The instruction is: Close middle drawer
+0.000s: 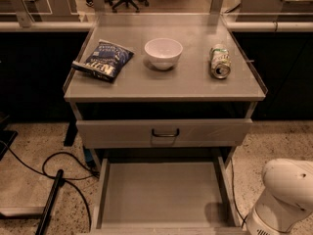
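The middle drawer point(161, 195) is pulled far out below the cabinet's top drawer point(164, 132). Its grey inside is empty, and its front lies at the frame's bottom edge, with the handle out of view. The top drawer is pushed in and shows a dark bar handle. The lowest drawer is hidden under the open one. The gripper is not in view. Only a white rounded part of my arm point(286, 197) shows at the bottom right, next to the open drawer's right side.
On the cabinet top point(195, 84) lie a blue chip bag point(103, 59), a white bowl point(163, 52) and a can on its side point(220, 61). Black cables point(58, 173) and a dark pole lie on the speckled floor at left. Office chairs stand behind a rail.
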`<action>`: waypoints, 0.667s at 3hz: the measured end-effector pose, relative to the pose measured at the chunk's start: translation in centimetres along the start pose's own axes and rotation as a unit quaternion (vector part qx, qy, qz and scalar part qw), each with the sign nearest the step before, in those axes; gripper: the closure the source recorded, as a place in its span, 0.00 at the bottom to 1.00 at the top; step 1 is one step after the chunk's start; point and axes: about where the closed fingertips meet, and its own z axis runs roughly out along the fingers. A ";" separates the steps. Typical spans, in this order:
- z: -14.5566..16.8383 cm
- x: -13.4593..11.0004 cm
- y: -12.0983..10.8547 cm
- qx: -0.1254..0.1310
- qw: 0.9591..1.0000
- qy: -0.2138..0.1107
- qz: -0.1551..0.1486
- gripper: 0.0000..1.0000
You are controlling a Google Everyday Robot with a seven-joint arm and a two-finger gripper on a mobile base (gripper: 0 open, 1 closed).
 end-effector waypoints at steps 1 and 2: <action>3.5 -0.1 -0.2 -0.030 0.999 -0.001 0.015 1.00; 8.6 -0.2 -1.1 -0.059 0.997 -0.007 0.042 1.00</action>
